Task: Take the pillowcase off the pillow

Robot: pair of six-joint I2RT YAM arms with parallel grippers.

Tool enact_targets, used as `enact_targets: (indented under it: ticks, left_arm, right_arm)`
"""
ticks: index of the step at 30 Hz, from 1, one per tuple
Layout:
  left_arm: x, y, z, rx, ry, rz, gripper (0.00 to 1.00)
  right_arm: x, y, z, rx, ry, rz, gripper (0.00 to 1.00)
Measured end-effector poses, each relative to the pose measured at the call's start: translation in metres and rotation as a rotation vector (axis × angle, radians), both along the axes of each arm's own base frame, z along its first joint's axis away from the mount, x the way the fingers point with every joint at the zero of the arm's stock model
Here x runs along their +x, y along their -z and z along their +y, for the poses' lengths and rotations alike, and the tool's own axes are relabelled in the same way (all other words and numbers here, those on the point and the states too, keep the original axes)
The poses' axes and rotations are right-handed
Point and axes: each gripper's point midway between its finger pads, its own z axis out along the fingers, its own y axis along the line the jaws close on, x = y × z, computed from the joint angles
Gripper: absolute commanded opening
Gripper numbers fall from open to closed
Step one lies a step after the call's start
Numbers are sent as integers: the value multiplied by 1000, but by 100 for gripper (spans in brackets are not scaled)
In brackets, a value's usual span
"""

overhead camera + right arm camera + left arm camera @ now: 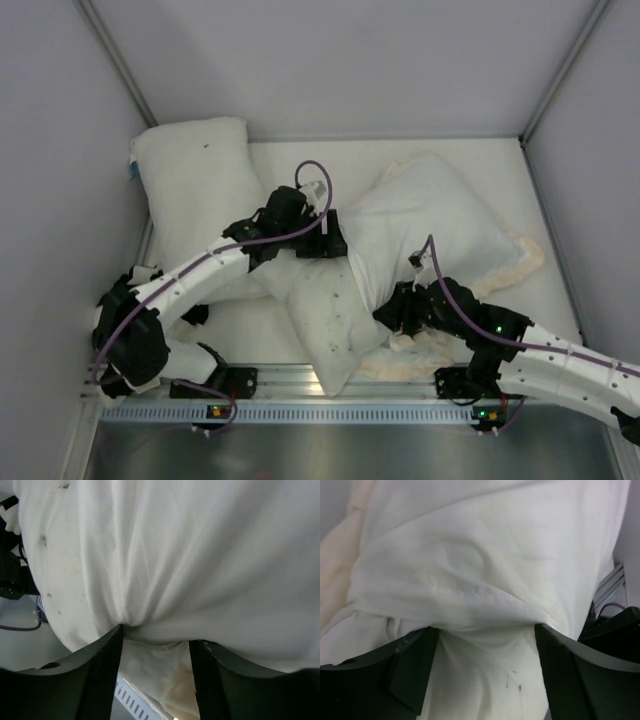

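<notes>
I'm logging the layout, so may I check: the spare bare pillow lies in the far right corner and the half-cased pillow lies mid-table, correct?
Not quite: the top external view shows the spare bare pillow in the far left corner, not the right. The half-cased pillow does lie mid-table.

The far end of the pillow (335, 330) is hidden inside the pillowcase (430, 215). From above, the fingertips of the left gripper (334, 244) and the right gripper (402, 325) show on top of the cloth. Each wrist view cuts its fingers (395, 672) (75, 680) off at the bottom edge. Whether they pinch the white cloth bulging between them cannot be told.
</notes>
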Motion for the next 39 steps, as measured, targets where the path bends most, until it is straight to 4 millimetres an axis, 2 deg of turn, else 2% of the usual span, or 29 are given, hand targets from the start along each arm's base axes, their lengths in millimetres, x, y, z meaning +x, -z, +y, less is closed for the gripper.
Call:
enact_targets:
  ticks: [2,4,7,10,13,15,16,20,22,24,26,33,39]
  left_arm:
    - [9,-29,6,-12,-30,-103,98]
    - [7,-55,17,-24,-52,-183,99]
    - [-14,-99,42,-69,-63,-304,99]
    - [-48,-130,66,-133,-52,-387,99]
    - [-81,-133,82,-177,-21,-401,99]
    - [-101,-123,88,-201,7,-373,97]
    - [-110,-115,89,-213,26,-345,93]
    - [-141,-74,90,-235,74,-188,84]
    - [-155,-51,91,-246,84,-105,86]
    - [-168,-30,94,-257,88,-34,96]
    - [-179,-16,96,-266,86,23,99]
    - [-186,9,96,-259,51,144,99]
    - [-180,37,92,-197,23,233,99]
  right_arm:
    - [0,-7,0,-20,2,2,66]
    - [2,-13,0,-33,9,-4,71]
    - [9,-20,-3,-56,47,-22,73]
    - [17,-26,-7,-85,84,-42,73]
    - [26,-32,-7,-109,111,-58,73]
    - [32,-35,-8,-122,135,-67,73]
    - [35,-34,-9,-132,148,-68,73]
    - [51,-36,-15,-155,208,-71,73]
    - [56,-38,-18,-158,235,-75,73]
    - [60,-41,-20,-156,251,-82,73]
    - [61,-44,-21,-154,257,-89,73]
    - [60,-52,-23,-131,255,-110,73]
    - [59,-61,-26,-106,256,-131,73]
